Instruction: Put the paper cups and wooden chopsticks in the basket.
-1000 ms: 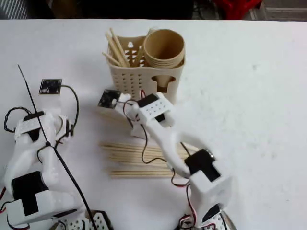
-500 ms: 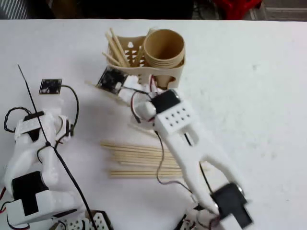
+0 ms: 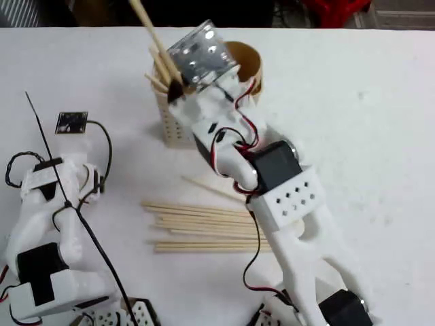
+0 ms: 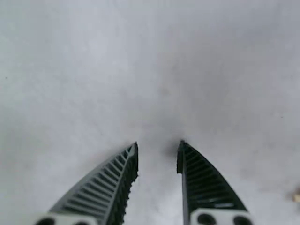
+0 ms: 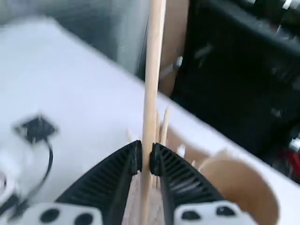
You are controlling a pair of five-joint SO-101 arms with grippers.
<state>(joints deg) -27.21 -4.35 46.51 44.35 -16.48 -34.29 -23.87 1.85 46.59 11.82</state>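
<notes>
One chopstick (image 5: pixel 153 70) is clamped in the right pincer (image 5: pixel 146 151) above the basket (image 3: pixel 175 129).

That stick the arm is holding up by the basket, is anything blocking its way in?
Nothing visible does. The right gripper holds the chopstick just above the basket, seemingly over the compartment where other chopsticks already stand. The paper cups fill the neighbouring compartment, off to the side.

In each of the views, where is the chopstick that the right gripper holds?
High view: the chopstick slants above the basket, near the top edge.
Left wrist view: left gripper over the table.
Right wrist view: clamped in the right gripper, basket behind.
Shared landmark: the paper cup.
</notes>
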